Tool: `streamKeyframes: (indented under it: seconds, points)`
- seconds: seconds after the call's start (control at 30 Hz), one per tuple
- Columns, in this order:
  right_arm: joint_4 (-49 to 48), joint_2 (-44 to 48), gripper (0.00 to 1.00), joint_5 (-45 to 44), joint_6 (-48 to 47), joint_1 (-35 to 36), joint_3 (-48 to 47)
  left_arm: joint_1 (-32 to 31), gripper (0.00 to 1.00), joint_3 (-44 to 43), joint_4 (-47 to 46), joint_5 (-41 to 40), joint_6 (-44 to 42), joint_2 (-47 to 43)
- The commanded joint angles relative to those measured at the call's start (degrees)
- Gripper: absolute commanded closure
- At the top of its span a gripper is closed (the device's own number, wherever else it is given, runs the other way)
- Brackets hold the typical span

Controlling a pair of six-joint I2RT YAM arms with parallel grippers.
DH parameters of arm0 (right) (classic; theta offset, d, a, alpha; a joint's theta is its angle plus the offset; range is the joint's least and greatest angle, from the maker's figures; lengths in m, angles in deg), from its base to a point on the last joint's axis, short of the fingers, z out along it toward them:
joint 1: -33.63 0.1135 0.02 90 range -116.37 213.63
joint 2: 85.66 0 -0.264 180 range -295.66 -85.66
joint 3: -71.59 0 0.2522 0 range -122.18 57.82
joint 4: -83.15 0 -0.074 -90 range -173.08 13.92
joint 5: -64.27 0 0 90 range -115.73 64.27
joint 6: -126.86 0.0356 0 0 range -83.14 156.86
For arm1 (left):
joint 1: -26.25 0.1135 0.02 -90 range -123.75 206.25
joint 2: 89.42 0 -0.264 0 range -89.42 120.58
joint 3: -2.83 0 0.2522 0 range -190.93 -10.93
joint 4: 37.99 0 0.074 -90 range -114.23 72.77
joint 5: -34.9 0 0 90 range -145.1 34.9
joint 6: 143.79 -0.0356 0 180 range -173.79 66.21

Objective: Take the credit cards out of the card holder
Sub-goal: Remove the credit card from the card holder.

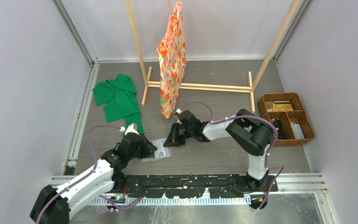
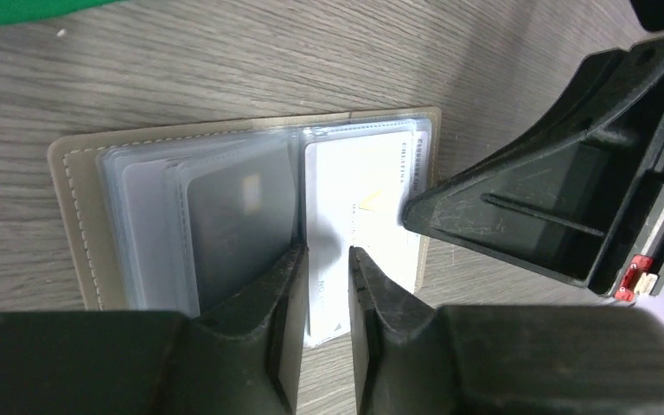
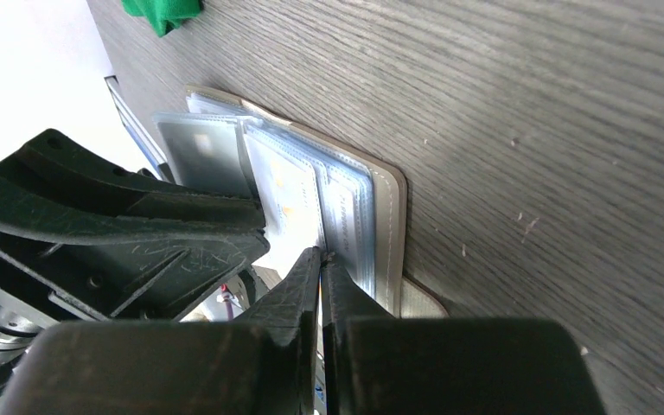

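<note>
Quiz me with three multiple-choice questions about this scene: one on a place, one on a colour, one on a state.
1. Where does the card holder lie? A in a drawer; B flat on the table; C on a shelf.
2. What colour is the cloth lying on the table? A green; B blue; C white.
3. The card holder is: A folded shut; B lying open; C standing upright.
Answers: 1 B, wood grain shows under it, between the left gripper and right gripper; 2 A, bright green in the top view; 3 B, both pocket pages show.
</note>
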Motion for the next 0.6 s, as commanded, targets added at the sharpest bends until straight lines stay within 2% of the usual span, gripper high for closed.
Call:
streamKeyframes:
  seconds: [0.0,0.07,0.1,0.37,0.57]
  points:
    - [0.8,-0.9,0.93,-0.1,-0.9,1.3,-0.9,-0.1,0.83,0.9,3.6,0.3,-0.8,1.3]
    - [0.9,-0.9,0.93,-0.1,-0.9,1.2,-0.8,0.0,0.97,0.2,4.5,0.0,-1.1,0.8]
    - [0.9,-0.8,0.93,-0.1,-1.1,1.2,-0.8,0.0,0.99,-0.3,5.1,-0.1,-1.3,0.5]
    - [0.9,-0.1,0.93,-0.6,-1.1,1.2,-0.2,0.0,0.99,-2.2,6.4,0.3,-1.6,-1.3]
    - [1.9,2.6,0.95,-3.3,-1.3,-0.1,3.0,0.2,0.99,-10.5,18.3,-4.7,-4.9,-2.8]
